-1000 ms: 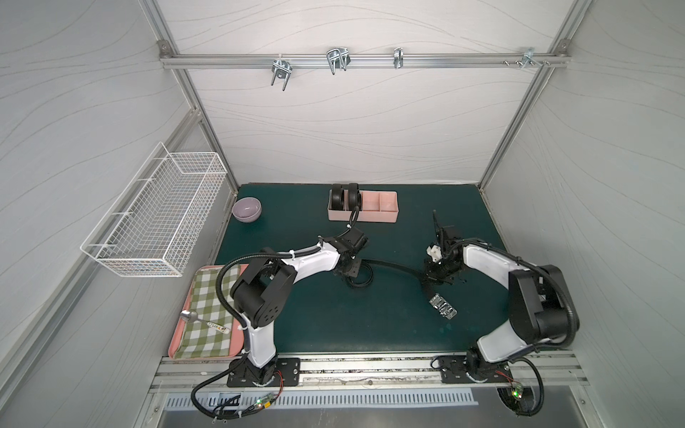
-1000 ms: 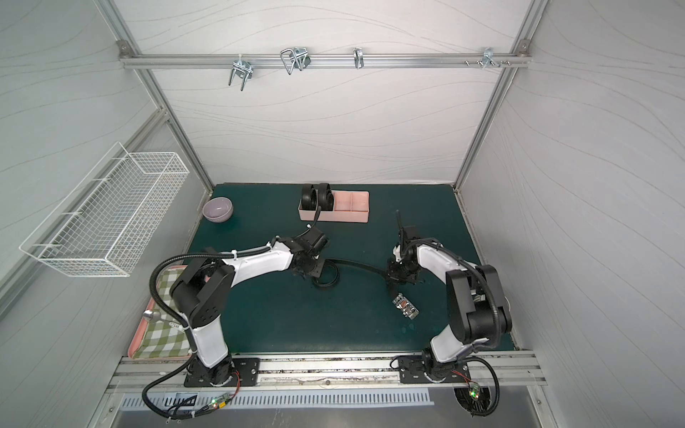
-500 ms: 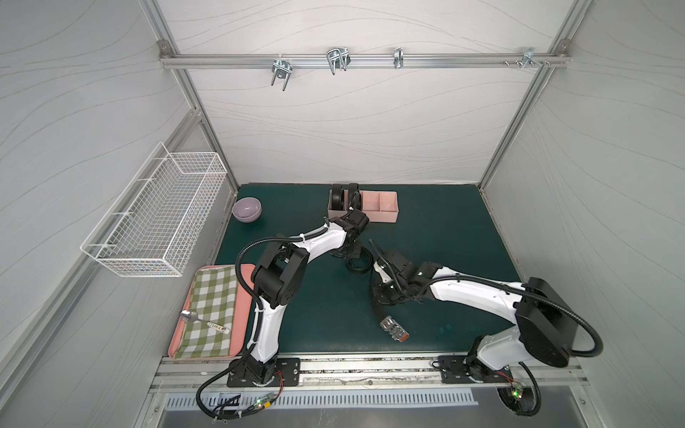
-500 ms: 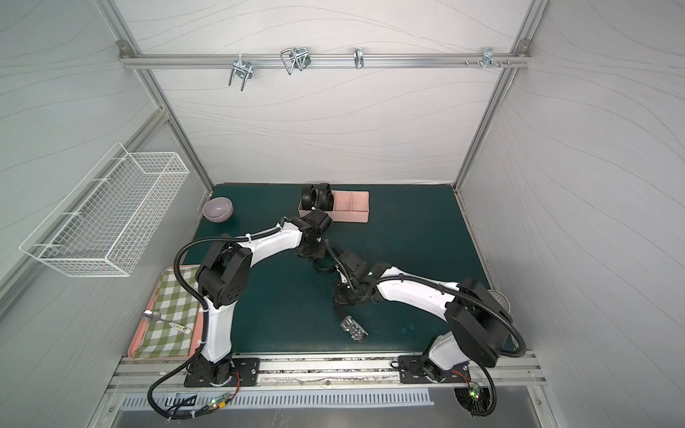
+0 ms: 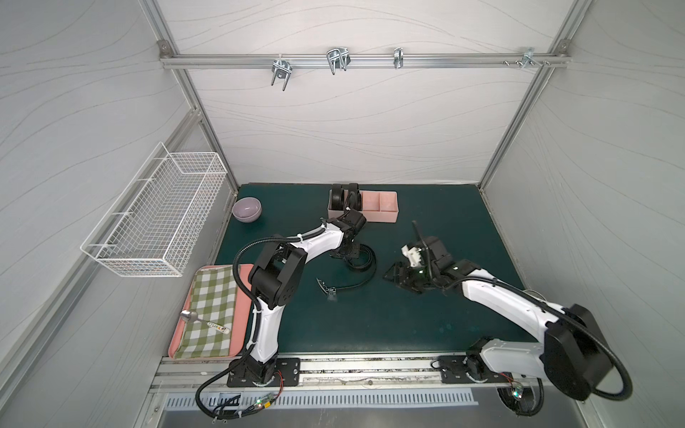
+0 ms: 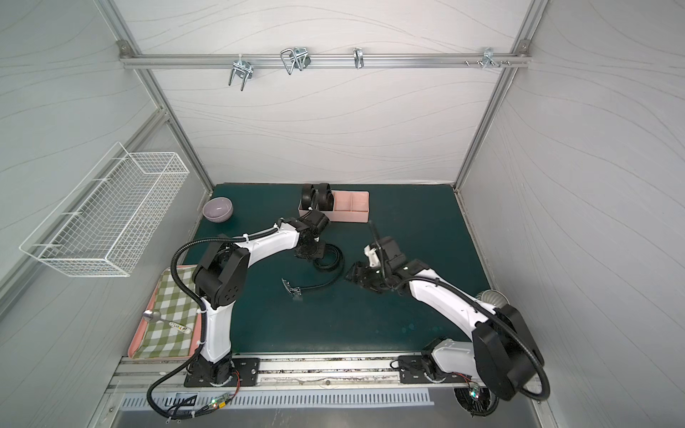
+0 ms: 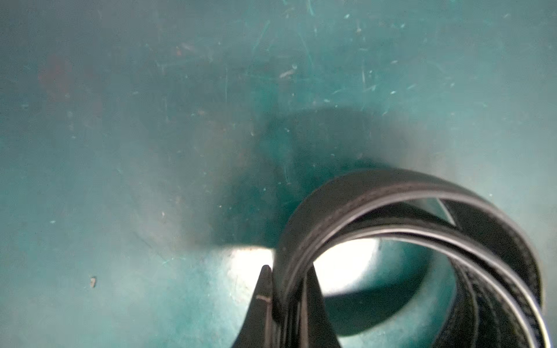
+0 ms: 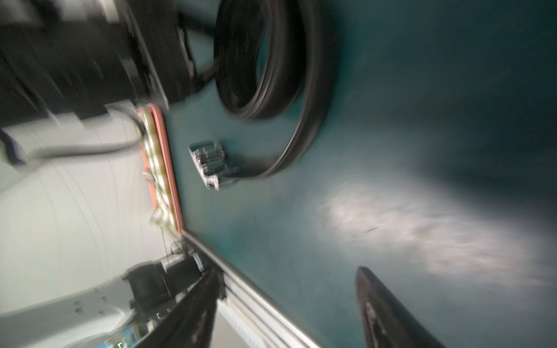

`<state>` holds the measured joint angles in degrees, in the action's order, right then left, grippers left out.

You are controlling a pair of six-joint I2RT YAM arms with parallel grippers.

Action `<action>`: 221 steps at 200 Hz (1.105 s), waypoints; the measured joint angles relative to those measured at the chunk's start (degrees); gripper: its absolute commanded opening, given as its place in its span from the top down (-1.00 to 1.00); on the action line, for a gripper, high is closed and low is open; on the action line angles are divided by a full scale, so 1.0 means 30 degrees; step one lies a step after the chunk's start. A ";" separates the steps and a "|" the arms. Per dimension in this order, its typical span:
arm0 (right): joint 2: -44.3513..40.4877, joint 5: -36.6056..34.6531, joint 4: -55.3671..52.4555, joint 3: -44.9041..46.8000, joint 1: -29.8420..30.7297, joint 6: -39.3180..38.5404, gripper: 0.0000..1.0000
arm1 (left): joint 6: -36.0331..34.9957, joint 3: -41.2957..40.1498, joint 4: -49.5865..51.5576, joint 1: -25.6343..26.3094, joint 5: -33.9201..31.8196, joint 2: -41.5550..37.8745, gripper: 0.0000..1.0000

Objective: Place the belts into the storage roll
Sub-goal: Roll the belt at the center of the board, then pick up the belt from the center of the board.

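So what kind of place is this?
Probably a robot lab test cell: aluminium frame, left arm and right arm bolted to a metal rail, green work mat.

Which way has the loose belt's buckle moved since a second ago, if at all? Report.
Yes. The buckle has slid toward the checked-cloth tray.

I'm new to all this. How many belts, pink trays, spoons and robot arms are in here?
Belts: 3 (coil, coil, loose belt)
Pink trays: 2 (divided tray, flat tray)
Spoons: 1 (spoon)
Robot arms: 2 (left arm, right arm)
Total: 8
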<state>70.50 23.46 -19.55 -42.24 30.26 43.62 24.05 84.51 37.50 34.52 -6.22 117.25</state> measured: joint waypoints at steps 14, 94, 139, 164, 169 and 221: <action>0.0481 0.0495 -0.0998 -0.0772 -0.1982 -0.1683 -0.57 | 0.0073 0.0000 0.0015 0.0415 -0.0532 0.0000 1.00; 0.8247 0.2346 -0.2208 -0.5960 -0.2812 -0.5909 -0.52 | 0.1297 0.0007 0.0095 0.1676 -0.3111 0.0284 1.00; 1.1919 0.1763 -0.1967 -0.9697 -0.0168 -0.5391 -0.50 | 0.2033 0.0262 0.0379 0.1377 -0.2841 0.0444 1.00; 1.3777 0.1100 -0.2193 -1.1577 0.0481 -0.5275 -0.46 | 0.2215 0.0255 0.0379 0.1071 -0.2280 0.0415 1.00; 1.4076 0.0969 -0.2324 -1.1905 0.0495 -0.5260 -0.45 | 0.2229 0.0255 0.0379 0.1013 -0.2171 0.0408 1.00; 1.5664 -0.0015 -0.3096 -1.3631 0.0561 -0.5289 -0.28 | 0.2353 0.0277 0.0401 0.0736 -0.1399 0.0379 1.00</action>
<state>117.49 23.42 -28.84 -83.13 31.94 27.75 31.11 85.34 38.70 36.73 -10.41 118.39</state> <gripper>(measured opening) 0.655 0.075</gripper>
